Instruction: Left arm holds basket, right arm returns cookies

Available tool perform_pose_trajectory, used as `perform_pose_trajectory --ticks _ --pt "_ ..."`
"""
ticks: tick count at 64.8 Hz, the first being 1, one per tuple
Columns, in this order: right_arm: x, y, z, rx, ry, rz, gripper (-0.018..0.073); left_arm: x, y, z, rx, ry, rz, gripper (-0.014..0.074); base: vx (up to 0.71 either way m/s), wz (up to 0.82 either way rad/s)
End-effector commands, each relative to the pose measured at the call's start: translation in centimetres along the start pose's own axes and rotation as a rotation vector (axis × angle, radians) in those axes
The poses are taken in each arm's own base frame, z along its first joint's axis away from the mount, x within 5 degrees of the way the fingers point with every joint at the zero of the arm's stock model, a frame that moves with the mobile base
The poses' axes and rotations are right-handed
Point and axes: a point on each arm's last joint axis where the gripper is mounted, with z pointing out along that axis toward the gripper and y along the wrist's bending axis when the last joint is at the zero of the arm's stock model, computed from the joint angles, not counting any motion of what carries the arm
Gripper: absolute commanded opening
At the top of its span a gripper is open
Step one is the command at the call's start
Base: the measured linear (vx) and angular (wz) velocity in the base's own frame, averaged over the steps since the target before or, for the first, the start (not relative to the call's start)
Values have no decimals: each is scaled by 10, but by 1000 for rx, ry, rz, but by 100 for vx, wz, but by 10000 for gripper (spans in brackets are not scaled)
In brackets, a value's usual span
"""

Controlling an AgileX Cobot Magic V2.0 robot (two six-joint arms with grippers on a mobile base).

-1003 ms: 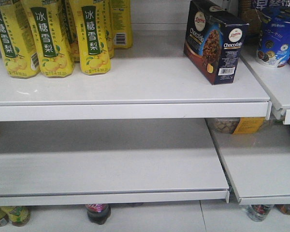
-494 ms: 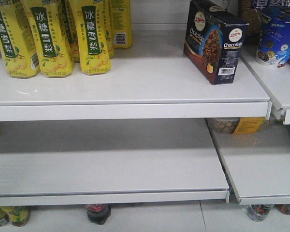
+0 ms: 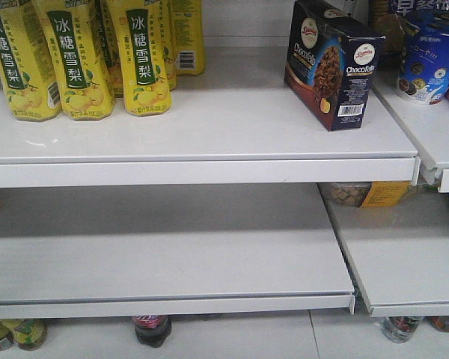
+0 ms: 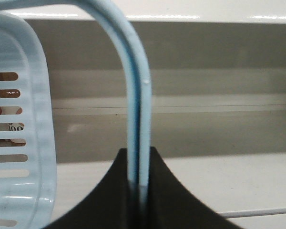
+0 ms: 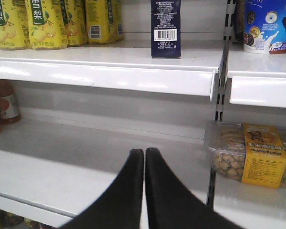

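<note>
The cookies (image 3: 331, 63), a dark navy carton with a chocolate cookie picture and a barcode, stand upright on the upper shelf (image 3: 209, 161) near its right end; the right wrist view shows the cookies (image 5: 165, 27) barcode-side on. My left gripper (image 4: 139, 155) is shut on the pale blue handle (image 4: 133, 100) of the basket (image 4: 26, 143), whose slotted side fills the left edge. My right gripper (image 5: 144, 153) is shut with nothing between its fingers, low in front of the middle shelf (image 5: 62, 167), well below the carton. Neither arm shows in the front view.
Yellow drink bottles (image 3: 75, 56) crowd the upper shelf's left. A round blue cookie tub (image 3: 428, 56) stands on the neighbouring shelf to the right. A clear tub of nuts with a yellow label (image 5: 250, 155) sits below it. Bottles (image 3: 151, 329) stand under the lowest shelf.
</note>
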Motion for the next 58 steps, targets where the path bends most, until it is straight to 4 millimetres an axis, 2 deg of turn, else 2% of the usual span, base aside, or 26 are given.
perform_pose_trajectory --ticks 1,20,26,36,46,58 --pt "-13 -1 -1 15 -75 -8 -8 -8 0 -2 2 -121 29 -6 0 0" --pt "-13 -1 -2 15 -79 -10 -8 -8 0 -2 2 -121 29 -6 0 0" --pt "-13 -3 -3 45 -86 -72 -8 -8 0 -2 2 -121 29 -6 0 0" --pt "2 -11 2 206 -46 -103 -8 -8 0 -2 2 -121 29 -6 0 0" --pt "23 -22 6 383 -57 -31 -8 -8 0 -2 2 -121 29 -6 0 0" --pt "45 -26 11 419 -82 -15 -8 -8 0 -2 2 -121 29 -6 0 0"
